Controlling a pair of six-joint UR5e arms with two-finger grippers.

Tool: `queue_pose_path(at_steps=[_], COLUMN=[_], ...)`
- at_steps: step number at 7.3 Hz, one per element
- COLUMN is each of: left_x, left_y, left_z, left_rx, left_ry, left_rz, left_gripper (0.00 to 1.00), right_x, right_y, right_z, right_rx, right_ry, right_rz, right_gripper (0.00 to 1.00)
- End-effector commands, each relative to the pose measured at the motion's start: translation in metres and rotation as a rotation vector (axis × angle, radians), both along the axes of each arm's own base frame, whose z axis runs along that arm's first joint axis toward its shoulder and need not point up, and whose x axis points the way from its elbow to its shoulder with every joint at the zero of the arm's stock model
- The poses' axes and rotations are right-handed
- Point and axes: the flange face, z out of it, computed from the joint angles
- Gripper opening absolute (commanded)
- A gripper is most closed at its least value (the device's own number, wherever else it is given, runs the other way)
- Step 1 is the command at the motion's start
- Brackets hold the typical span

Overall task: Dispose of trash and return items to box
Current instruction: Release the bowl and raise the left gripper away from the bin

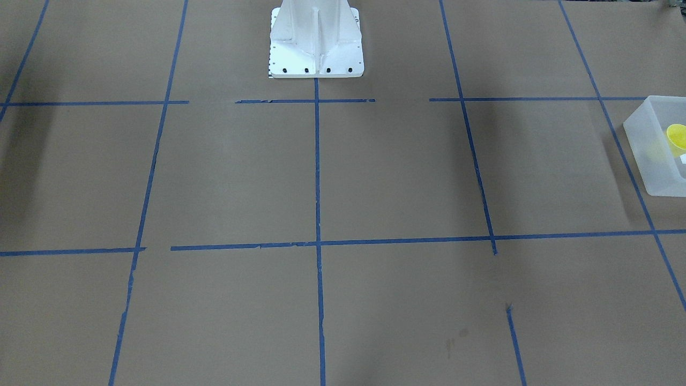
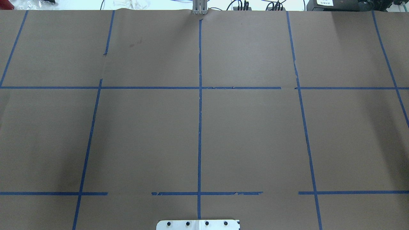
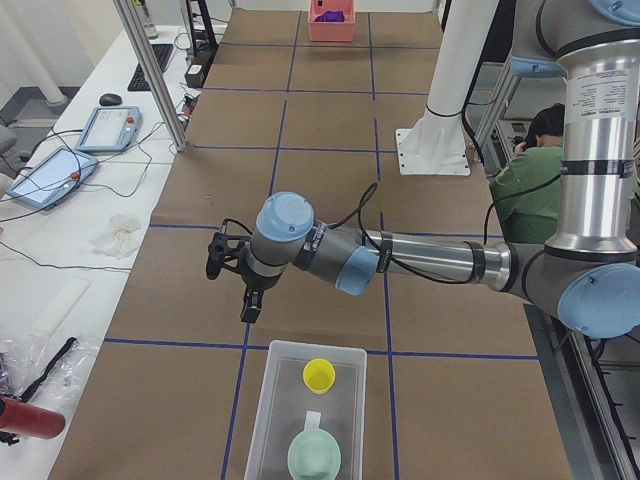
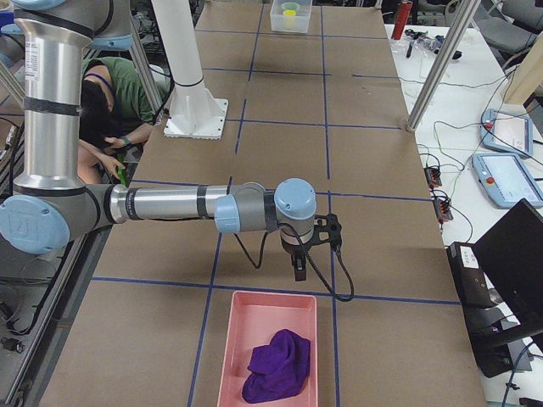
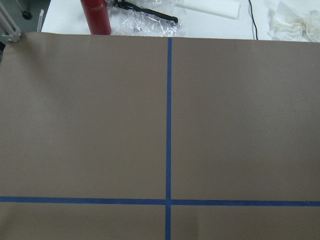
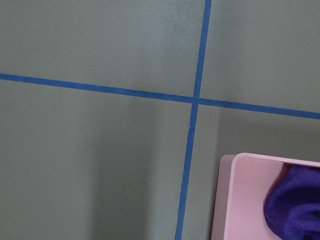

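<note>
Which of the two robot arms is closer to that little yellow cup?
Left. The left gripper hangs just past the box holding the yellow cup; the right gripper is at the opposite end, beside a pink tray.

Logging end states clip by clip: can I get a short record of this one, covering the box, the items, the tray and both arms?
box: frosted bin, at the robot's left end
items: yellow cup and green bowl, both inside the bin, apart
tray: pink tray at the robot's right end, holding a purple cloth
left pincer: raised, just short of the bin; open or shut cannot be told
right pincer: raised, just short of the tray; open or shut cannot be told
</note>
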Motion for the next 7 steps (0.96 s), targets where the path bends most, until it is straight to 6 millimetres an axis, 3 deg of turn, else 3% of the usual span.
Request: queue_pose_path(at_steps=[1, 4, 7], left_x=[0.008, 0.004, 0.004], left_y=[0.004, 0.022, 0.023], left_z=[0.016, 0.049, 0.063], left_rx=[-0.055, -0.087, -0.113], left_ry=[-0.055, -0.076, -0.073], left_rz=[0.161, 0.286, 0.287], left_gripper=[1.0, 1.0, 1.0], right_x=[0.0, 0.0, 0.0], right_y=[0.001, 0.002, 0.005], right_z=[0.001, 0.003, 0.016], right_rx=[-0.001, -0.009, -0.042], right_ry=[0.0, -0.007, -0.009], right_rz=[-0.001, -0.002, 0.003], right_gripper=[1.0, 1.0, 1.0])
